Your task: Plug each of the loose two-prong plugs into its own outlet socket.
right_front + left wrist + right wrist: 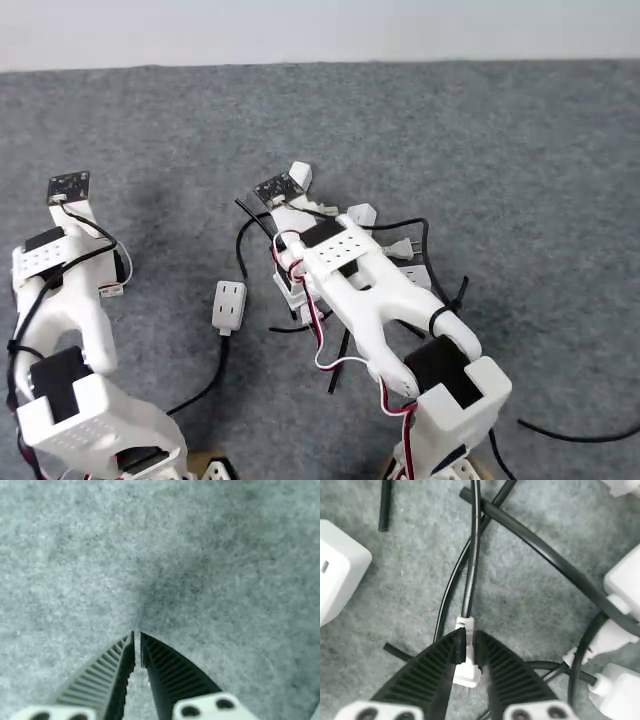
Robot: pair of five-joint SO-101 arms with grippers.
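"While my right gripper [469, 635] is opening over the white two-prong plug [465, 672], nothing is looking finished to me. Its prongs are sitting in no socket."

"So what is waiting?"

"The outlet socket [230, 303] is lying on the bench [520, 150] between my two arms, apart from that plug. Its slots are facing up and, I am judging, empty. A second plug [400, 247] is lying loose just beside my right arm. I am reckoning both insertions are left to do."

"Is your other gripper helping?"

"No. My left gripper [137, 637] is hovering over bare grey surface with its fingers pressed together, holding nothing."

"How is the room looking?"

"It is looking crowded around the plug. Black cables [545, 560] are crossing just beside it and white blocks [340, 570] are sitting on either side, so I am thinking a lift is risking a snag. Toward the outlet socket the bench is lying open, and its far edge is sitting well away."
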